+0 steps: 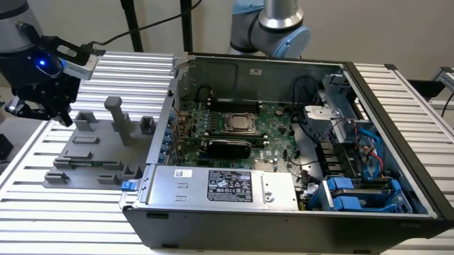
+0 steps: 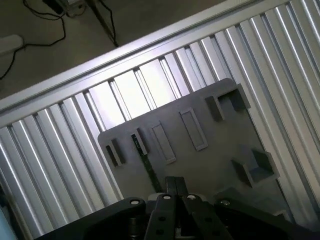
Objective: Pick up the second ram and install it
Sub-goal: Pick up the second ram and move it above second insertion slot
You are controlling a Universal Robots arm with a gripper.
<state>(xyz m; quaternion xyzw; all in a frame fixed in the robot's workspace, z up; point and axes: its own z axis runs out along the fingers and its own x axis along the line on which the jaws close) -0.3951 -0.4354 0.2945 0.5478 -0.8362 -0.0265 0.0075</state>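
Gripper hangs at the upper left of the exterior view, above the gray fixture tray; its jaws look pressed together, holding nothing. You are at the approach step: the second ram stands on edge in its tray slot, near the fingertips and untouched. I judge a grasp needs opened jaws aligned with its thin edge. Mind the tall post. The case wall stands between tray and motherboard.
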